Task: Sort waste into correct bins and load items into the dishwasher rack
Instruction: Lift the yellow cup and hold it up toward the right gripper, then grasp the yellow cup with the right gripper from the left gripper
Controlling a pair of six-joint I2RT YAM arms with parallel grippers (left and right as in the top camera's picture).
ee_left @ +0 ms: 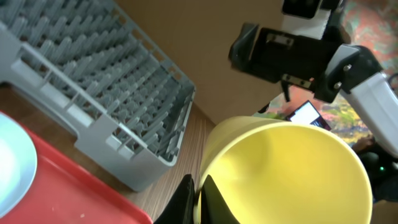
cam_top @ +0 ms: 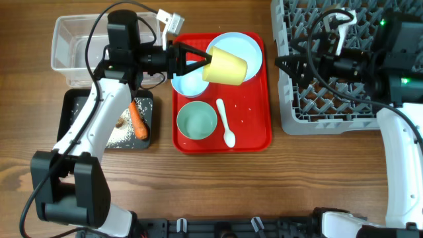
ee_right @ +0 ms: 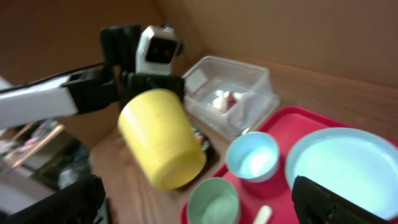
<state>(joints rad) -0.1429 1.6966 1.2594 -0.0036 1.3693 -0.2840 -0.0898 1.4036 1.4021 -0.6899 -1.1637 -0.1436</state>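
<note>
My left gripper (cam_top: 206, 61) is shut on the rim of the yellow cup (cam_top: 225, 67) and holds it in the air above the red tray, its base turned toward the grey dishwasher rack (cam_top: 330, 112). The cup also fills the left wrist view (ee_left: 286, 171) and shows in the right wrist view (ee_right: 160, 138). On the tray lie the pale-blue plate (cam_top: 248, 47), the pale-blue bowl (cam_top: 187, 82), the mint-green bowl (cam_top: 197, 121) and the white spoon (cam_top: 225, 123). My right gripper (cam_top: 283, 64) is open and empty at the rack's left edge. The black tray (cam_top: 86, 106) holds rice, the carrot (cam_top: 137, 119) and a brown scrap (cam_top: 120, 121).
The clear tub (cam_top: 69, 39) stands at the back left; in the right wrist view it holds white paper with a red wrapper (ee_right: 227, 98). The red serving tray (cam_top: 254, 135) lies between the bins and the rack. The left arm reaches across over the black tray.
</note>
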